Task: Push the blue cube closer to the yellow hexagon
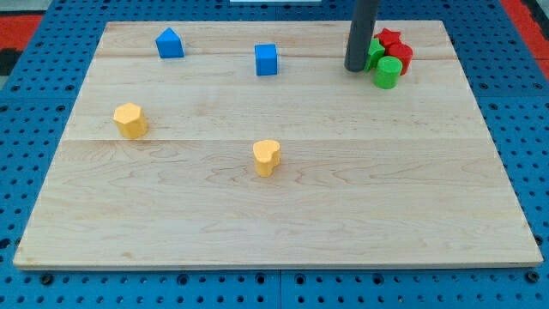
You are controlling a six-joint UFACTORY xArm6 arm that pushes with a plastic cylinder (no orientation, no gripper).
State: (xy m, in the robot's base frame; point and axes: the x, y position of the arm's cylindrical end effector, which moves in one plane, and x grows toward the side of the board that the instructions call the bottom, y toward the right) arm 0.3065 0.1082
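The tip point(355, 68) is resting bare at the upper right, holding nothing — the blue cube point(267, 60) is sitting well apart to its left. The yellow hexagon point(130, 120) is lying farther left and lower — so the push is heading down-left.

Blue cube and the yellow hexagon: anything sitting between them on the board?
Nothing: the camera view shows only bare wood between the blue cube and the yellow hexagon. My tip is off to the cube's right.
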